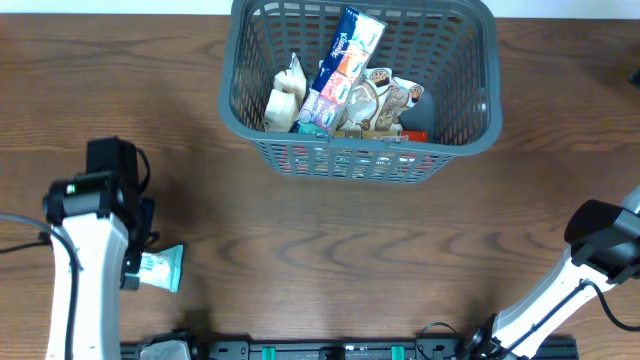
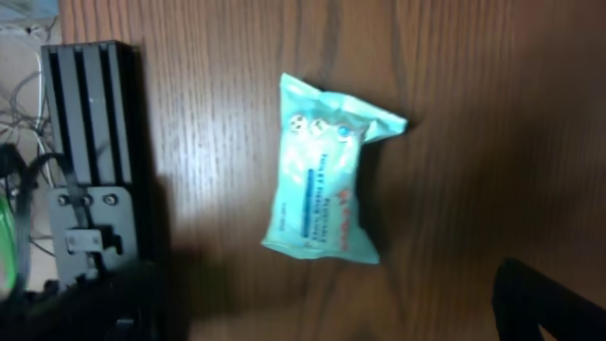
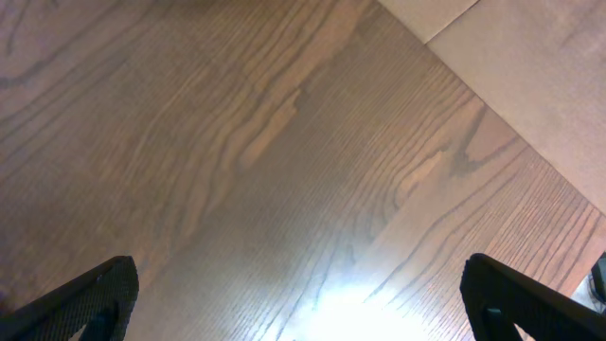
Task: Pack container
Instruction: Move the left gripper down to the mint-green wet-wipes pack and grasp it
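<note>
Basket [image 1: 340,160] holds several packets [image 1: 345,62].

A: Surface?
B: One dark brown wood-grain table [image 1: 330,250].
A: Directly on it?
B: At the far edge, a large dark grey slotted plastic basket [image 1: 350,160]; near left, well apart, a small teal plastic packet [image 2: 327,180] lying flat.

1 basket [image 1: 350,160], 1 loose teal packet [image 2: 327,180]
</note>
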